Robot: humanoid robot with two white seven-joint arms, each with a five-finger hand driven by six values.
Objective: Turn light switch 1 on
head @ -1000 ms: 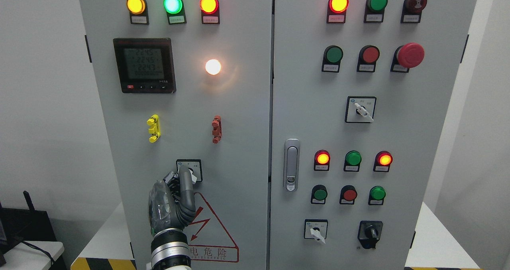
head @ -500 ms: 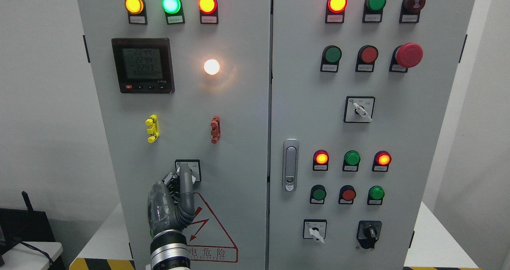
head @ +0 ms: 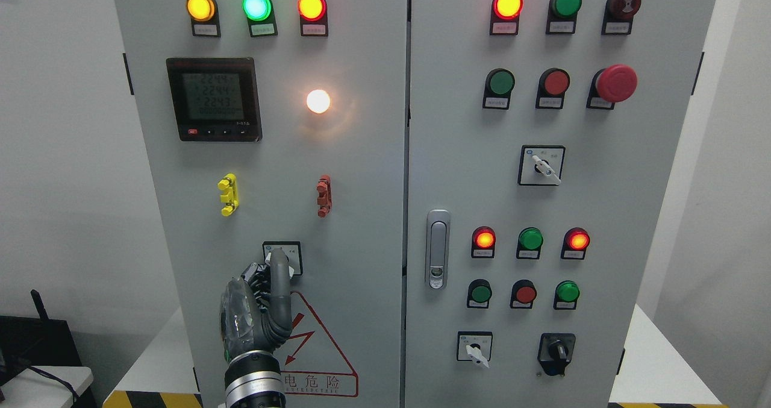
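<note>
Almost still, at about the same height as a second ago, the left hand (head: 256, 311), a grey and black mechanical hand with a clear cover over its back, still has its one straight finger (head: 278, 275) reaching up onto the small black-framed rotary selector switch (head: 282, 258) on the left door of the grey metal control cabinet (head: 361, 215). The fingertip now covers the switch's white knob; whether it presses the knob I cannot tell. The other fingers are curled in toward the palm, so the hand points rather than grips, and it holds nothing. The forearm comes up from the bottom edge, left of middle, with the wrist nearly vertical and the finger aimed at twelve o'clock.

My reading is that contact with the switch is being made, while the turn itself is not yet done. Oddly, the round white lamp (head: 318, 101), at about one o'clock from the switch and well above it, glows already, as it did before.

The right hand is out of view.
</note>
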